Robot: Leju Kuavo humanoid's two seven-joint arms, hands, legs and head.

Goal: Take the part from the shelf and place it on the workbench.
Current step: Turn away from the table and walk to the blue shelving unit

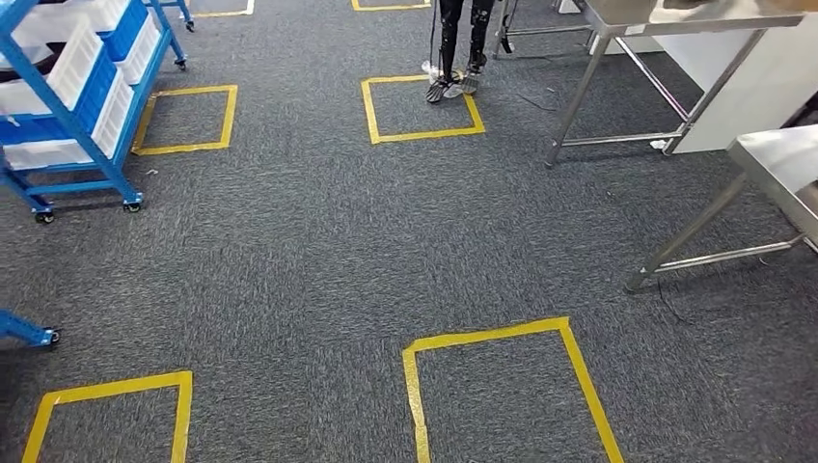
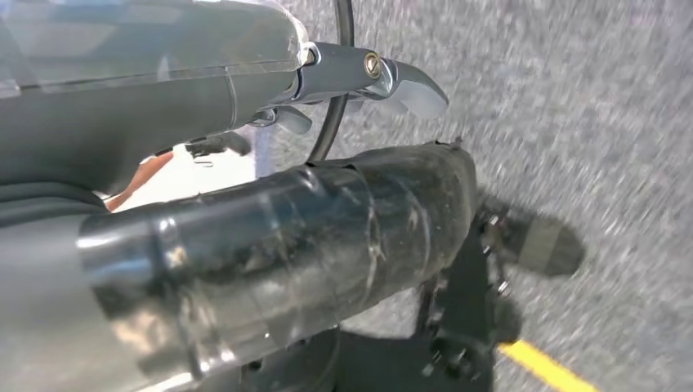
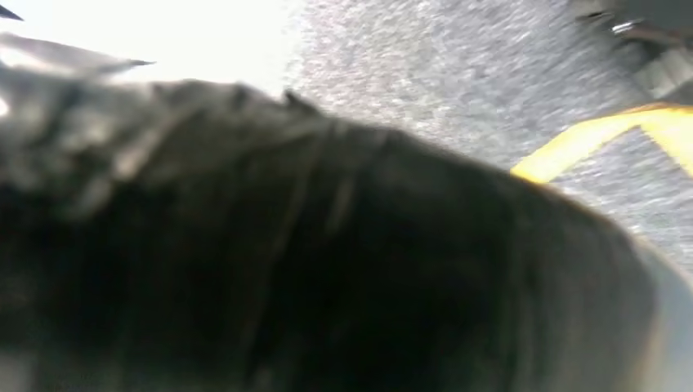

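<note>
Left hand (image 2: 245,90): hangs over the carpet (image 1: 318,260); I cannot tell if it holds anything.
Right hand (image 3: 65,90): a dark blur; I cannot tell.
Part: I cannot tell where it is.
Shelf (image 1: 72,106): blue, on wheels, with white bins, far left.
Metal tables (image 1: 675,19): two, on the right.
Yellow tape squares (image 1: 511,386): four, plus bits of two more.
Person (image 1: 461,48): one, standing at the far middle square.

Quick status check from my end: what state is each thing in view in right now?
Blue shelf: on castors, upper left, white bins loaded.
White bins: sitting tilted on the shelf.
Workbench: upper right, its top mostly cut off by the frame.
Second steel table: at right edge, top bare where visible.
Person: standing at a taped square.
Left robot hand: state unclear.
</note>
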